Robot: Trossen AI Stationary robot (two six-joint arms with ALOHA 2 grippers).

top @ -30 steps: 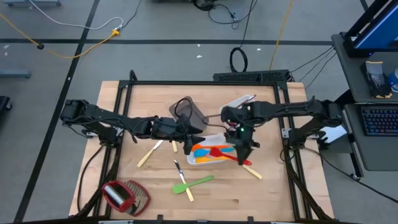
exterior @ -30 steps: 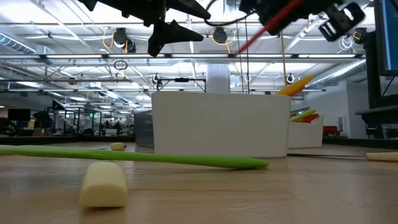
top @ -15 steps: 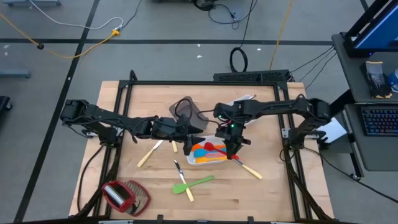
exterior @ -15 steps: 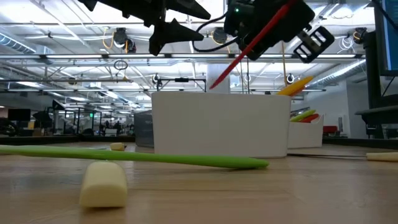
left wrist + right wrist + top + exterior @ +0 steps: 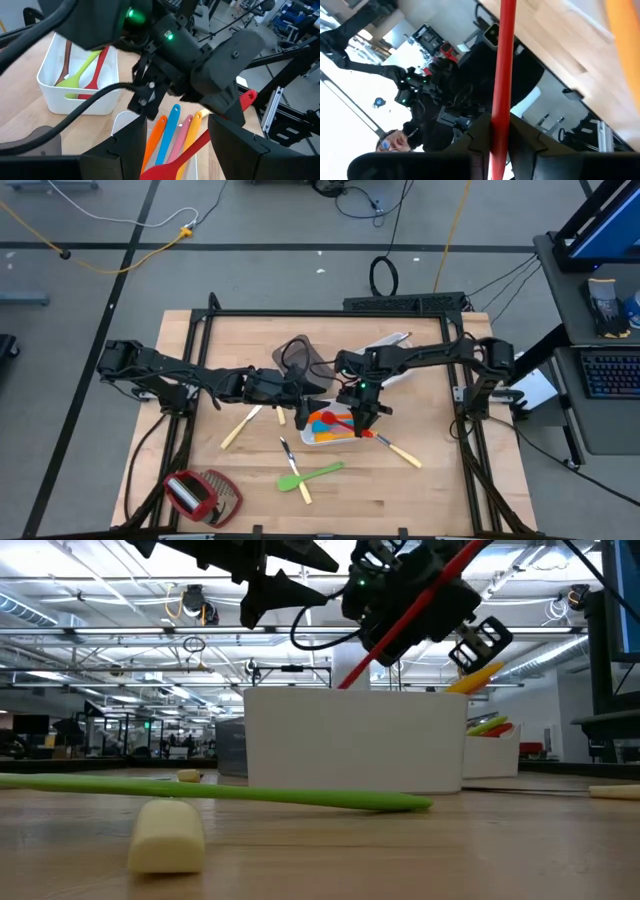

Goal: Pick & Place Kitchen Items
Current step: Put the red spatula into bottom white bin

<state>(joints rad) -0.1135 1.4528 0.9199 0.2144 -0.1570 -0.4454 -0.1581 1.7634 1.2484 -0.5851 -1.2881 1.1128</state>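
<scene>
On the pale wood-plank tabletop (image 5: 420, 490), the left gripper (image 5: 312, 406) hangs just left of the smooth white tray (image 5: 322, 440), fingers spread, holding nothing. The right gripper (image 5: 362, 418) pinches a slim red spatula (image 5: 400, 622), tilted, blade apparently dipping inside the tray among orange, blue and pink utensils. A flat green spatula (image 5: 318, 474) lies nearer the front edge.
</scene>
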